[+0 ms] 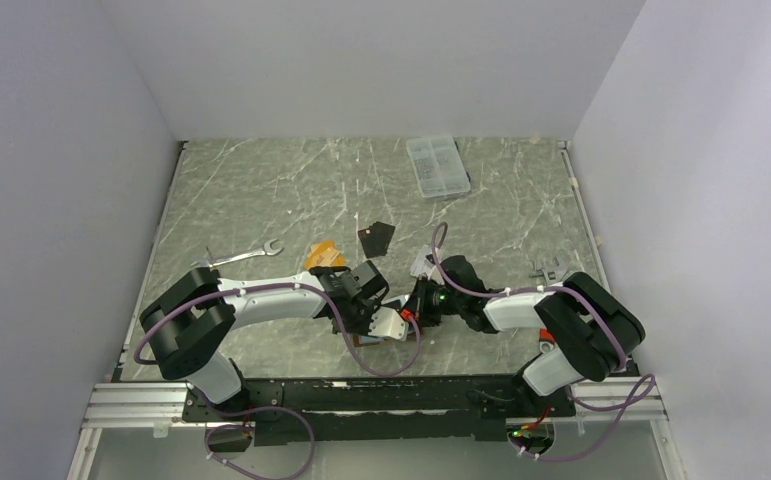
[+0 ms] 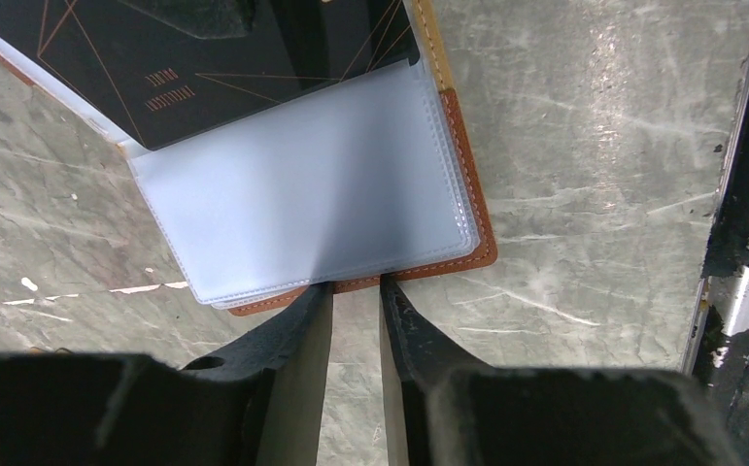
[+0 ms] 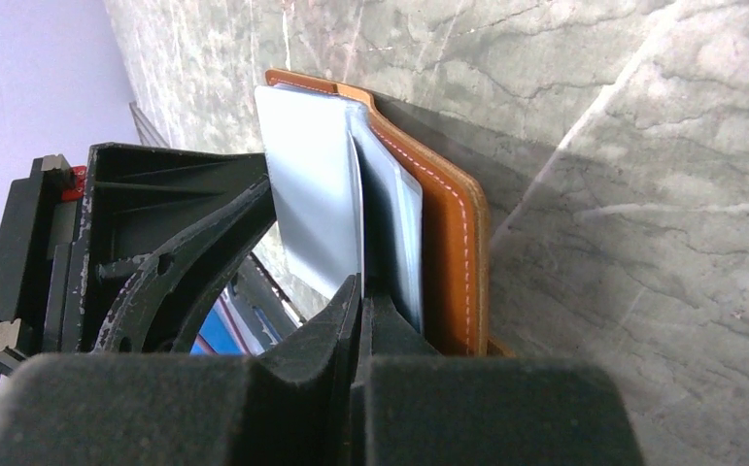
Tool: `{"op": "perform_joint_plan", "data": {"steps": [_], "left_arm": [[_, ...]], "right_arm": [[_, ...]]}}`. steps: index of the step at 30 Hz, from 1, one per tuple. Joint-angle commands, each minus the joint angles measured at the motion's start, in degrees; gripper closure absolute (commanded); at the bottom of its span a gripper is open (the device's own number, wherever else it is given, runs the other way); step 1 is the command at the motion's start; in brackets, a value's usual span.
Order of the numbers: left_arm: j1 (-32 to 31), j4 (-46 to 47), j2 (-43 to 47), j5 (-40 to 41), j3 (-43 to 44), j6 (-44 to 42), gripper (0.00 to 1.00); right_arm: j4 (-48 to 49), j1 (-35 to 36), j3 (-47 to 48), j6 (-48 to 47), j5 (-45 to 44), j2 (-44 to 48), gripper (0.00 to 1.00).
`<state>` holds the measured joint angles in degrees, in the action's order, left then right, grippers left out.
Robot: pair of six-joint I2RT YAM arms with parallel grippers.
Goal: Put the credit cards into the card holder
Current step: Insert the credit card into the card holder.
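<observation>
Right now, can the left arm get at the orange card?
Probably yes. The orange card lies in the open close by the left gripper, with nothing between them, though that gripper would have to leave the card holder.

open brown leather card holder (image 2: 331, 204)

High fixed view over the whole table (image 1: 261, 190); both wrist views close on the card holder (image 2: 322, 194), from different sides.
</observation>
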<state>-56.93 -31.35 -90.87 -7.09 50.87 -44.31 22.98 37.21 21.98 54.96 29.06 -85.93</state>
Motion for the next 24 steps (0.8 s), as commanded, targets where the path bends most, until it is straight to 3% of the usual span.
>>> {"op": "perform_joint_plan", "data": {"steps": [1,24], "left_arm": [[-0.38,3.25,-1.06,-2.45,1.21,-0.89,0.71],[-0.38,3.14,-1.16,-2.31,1.35,-1.44,0.71]], "right_arm": [[2.87,0.85,-0.65,-1.85,-0.12,-1.72,1.0],[6.2,0.0,3.12,-4.51,2.85,-5.56,1.0]]}}
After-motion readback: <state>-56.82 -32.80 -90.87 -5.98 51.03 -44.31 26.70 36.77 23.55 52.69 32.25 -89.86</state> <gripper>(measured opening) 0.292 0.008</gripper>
